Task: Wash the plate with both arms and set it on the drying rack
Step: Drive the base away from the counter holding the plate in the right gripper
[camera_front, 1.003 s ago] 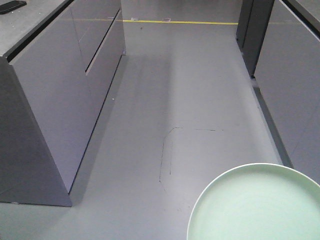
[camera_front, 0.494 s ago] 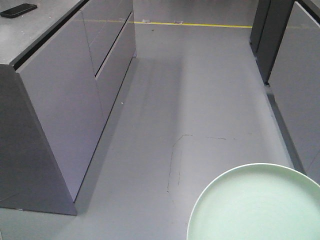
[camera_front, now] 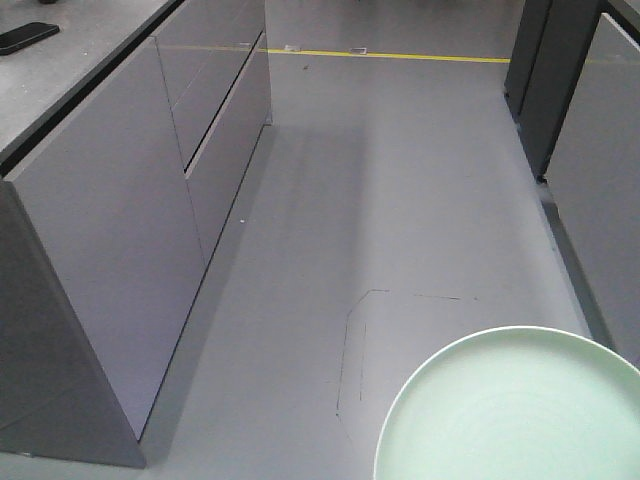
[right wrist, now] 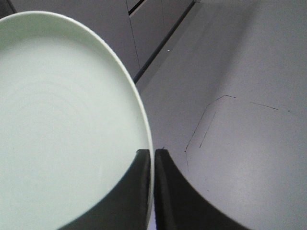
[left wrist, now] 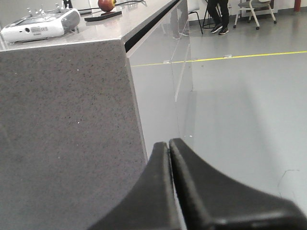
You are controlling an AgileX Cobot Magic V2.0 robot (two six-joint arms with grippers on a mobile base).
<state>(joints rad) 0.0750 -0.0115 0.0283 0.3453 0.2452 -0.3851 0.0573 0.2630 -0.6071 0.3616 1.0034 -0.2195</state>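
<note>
1. Right jaws pinch the rim of the mint-green plate [right wrist: 62, 120], one on each face. They hold it out over the grey floor [camera_front: 400, 180], likely for carrying.
2. Left jaws are pressed together on nothing beside the speckled desk [left wrist: 57, 120], probably tucked clear.
3. No drying rack shows, so placement seems far off.

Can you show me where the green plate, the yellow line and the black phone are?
green plate [camera_front: 510, 410]: front view, the middle of its smooth face.
yellow line [camera_front: 400, 55]: front view, about midway along the stripe.
black phone [camera_front: 25, 37]: front view, the middle of its dark top side.
</note>
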